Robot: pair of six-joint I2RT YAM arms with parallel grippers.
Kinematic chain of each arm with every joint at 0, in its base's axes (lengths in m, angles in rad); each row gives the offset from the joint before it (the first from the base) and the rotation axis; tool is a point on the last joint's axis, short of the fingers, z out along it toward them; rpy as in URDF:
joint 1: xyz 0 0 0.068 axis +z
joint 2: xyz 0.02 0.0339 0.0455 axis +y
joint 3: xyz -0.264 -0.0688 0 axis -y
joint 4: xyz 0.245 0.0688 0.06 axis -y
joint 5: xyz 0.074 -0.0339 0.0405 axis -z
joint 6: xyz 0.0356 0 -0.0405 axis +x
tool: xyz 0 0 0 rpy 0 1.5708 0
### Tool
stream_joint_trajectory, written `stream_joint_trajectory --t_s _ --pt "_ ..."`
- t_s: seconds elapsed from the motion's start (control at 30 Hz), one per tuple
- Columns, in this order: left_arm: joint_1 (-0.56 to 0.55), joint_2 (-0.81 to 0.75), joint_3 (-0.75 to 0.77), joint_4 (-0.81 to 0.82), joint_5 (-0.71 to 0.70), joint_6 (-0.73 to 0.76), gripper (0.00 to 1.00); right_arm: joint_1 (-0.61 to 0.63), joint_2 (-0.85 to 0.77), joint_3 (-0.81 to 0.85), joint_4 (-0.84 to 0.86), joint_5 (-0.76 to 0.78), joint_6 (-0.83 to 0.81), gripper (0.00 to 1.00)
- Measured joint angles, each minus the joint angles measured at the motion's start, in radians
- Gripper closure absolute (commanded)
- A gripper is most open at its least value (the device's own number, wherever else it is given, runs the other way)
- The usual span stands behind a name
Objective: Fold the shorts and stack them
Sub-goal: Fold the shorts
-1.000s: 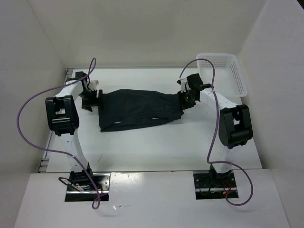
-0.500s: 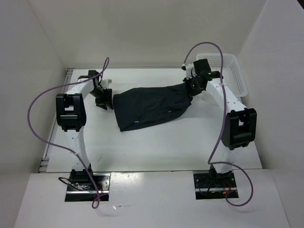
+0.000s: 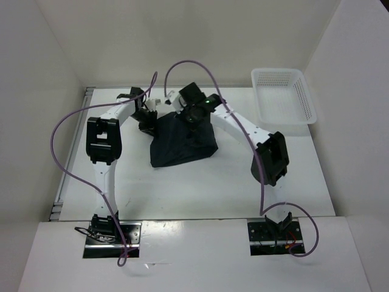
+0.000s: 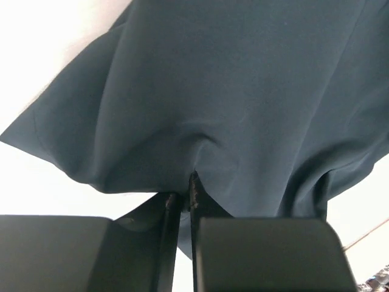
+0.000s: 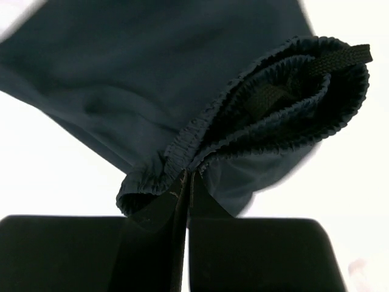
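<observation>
Dark navy shorts [image 3: 182, 146] lie doubled over in a bunch at the middle back of the white table. My left gripper [image 3: 149, 123] sits at their left edge. In the left wrist view the gripper [image 4: 182, 196] is shut on a pinch of the smooth fabric [image 4: 243, 91], which puckers at the fingertips. My right gripper [image 3: 193, 117] hangs over the top of the bunch, its arm stretched far to the left. Seen from the right wrist, that gripper [image 5: 187, 181] is shut on the gathered elastic waistband [image 5: 267, 79], and a drawstring loop shows inside it.
A white mesh basket [image 3: 284, 97] stands at the back right corner of the table. White walls close in the table on the left, back and right. Purple cables arc above both arms.
The right arm swept left, carrying the waistband end across and over the rest of the shorts. The left gripper moved right and shut on the left edge.
</observation>
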Motion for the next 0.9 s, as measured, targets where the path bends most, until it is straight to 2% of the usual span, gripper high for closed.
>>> stream_joint_trajectory --t_s 0.3,0.6,0.7,0.73,0.77,0.83,0.9 --pt "0.021 0.037 0.042 -0.029 0.056 -0.02 0.95 0.151 0.233 0.265 -0.018 -0.033 0.002 1.0" --pt "0.029 0.065 0.089 -0.042 0.072 -0.021 0.95 0.203 0.326 0.383 -0.033 -0.074 0.041 1.0" --pt "0.034 0.072 0.103 -0.042 0.074 -0.02 0.88 0.216 0.359 0.431 -0.033 -0.08 0.062 1.0" --pt "0.037 0.074 0.107 -0.042 0.073 -0.02 0.8 0.22 0.366 0.439 -0.032 -0.08 0.068 0.88" --pt "0.041 0.077 0.114 -0.042 0.074 -0.021 0.76 0.224 0.373 0.446 -0.033 -0.08 0.078 0.8" --pt "0.054 0.08 0.128 -0.043 0.071 -0.021 0.67 0.231 0.386 0.46 -0.03 -0.082 0.091 0.55" --pt "0.076 0.08 0.144 -0.037 0.053 -0.021 0.54 0.235 0.394 0.475 -0.031 -0.085 0.104 0.43"
